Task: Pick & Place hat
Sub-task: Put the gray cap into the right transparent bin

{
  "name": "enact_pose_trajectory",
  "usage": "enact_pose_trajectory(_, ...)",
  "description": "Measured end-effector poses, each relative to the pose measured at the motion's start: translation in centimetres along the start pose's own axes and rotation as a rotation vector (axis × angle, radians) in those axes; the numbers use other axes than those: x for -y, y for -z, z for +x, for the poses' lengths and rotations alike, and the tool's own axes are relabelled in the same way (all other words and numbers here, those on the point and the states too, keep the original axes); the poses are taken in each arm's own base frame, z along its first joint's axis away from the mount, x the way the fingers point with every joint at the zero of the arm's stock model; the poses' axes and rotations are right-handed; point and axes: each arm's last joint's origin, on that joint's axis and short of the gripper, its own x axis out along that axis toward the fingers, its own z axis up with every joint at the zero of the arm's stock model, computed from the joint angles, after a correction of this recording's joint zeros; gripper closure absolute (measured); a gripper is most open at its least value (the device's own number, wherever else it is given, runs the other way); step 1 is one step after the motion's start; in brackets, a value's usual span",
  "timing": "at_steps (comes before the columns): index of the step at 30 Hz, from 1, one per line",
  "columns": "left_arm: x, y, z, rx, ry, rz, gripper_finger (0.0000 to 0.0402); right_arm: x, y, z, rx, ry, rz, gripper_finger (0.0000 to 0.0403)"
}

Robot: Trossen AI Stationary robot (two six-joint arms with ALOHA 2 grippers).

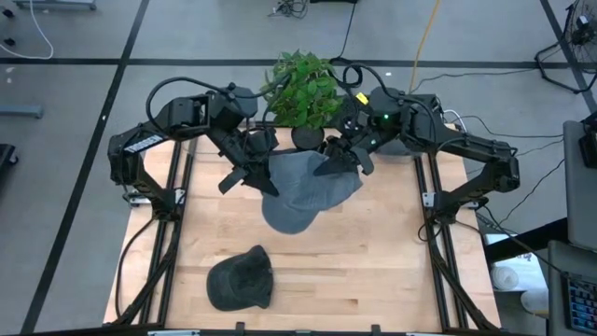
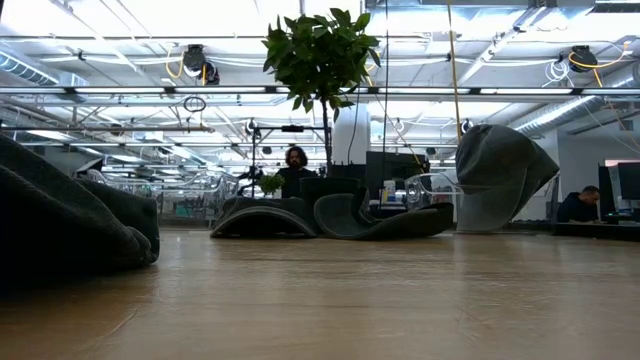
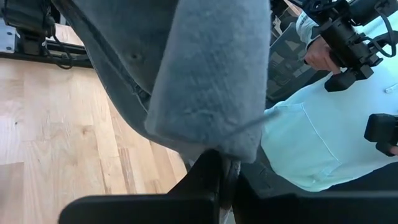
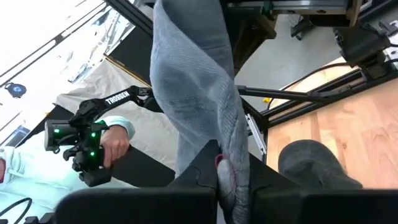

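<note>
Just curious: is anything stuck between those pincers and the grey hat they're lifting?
Nothing visible. Both pincers, left and right, are already shut on the grey hat, which hangs between them in front of the plant.

A grey-blue hat (image 1: 303, 187) hangs lifted above the desk's far middle, pinched at its two upper edges, its brim drooping down. A second, darker grey hat (image 1: 241, 280) lies flat near the front-left edge.
</note>
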Motion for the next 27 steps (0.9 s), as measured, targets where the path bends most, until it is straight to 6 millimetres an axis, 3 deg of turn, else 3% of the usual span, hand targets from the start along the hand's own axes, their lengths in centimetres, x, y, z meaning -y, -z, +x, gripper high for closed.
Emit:
enact_pose_trajectory(5,-0.3,-0.1,-0.3,0.007,-0.009,-0.049,0.0354,-0.3,-0.4,-1.1,0.031,0.005,-0.016,0.04)
enact_pose_trajectory(14,-1.0,-0.2,-1.0,0.029,-0.027,-0.126,0.0284,-2.5,-1.4,-5.2,0.163,0.005,-0.055,0.0401)
enact_pose_trajectory(21,-1.4,-0.3,-1.9,0.038,0.005,-0.149,0.0264,-3.8,-1.3,-7.2,0.203,-0.004,-0.036,0.0402)
enact_pose_trajectory(27,-0.1,0.0,-3.4,0.059,0.017,-0.13,0.0265,-5.2,-0.9,-9.1,0.236,-0.004,-0.043,0.0402)
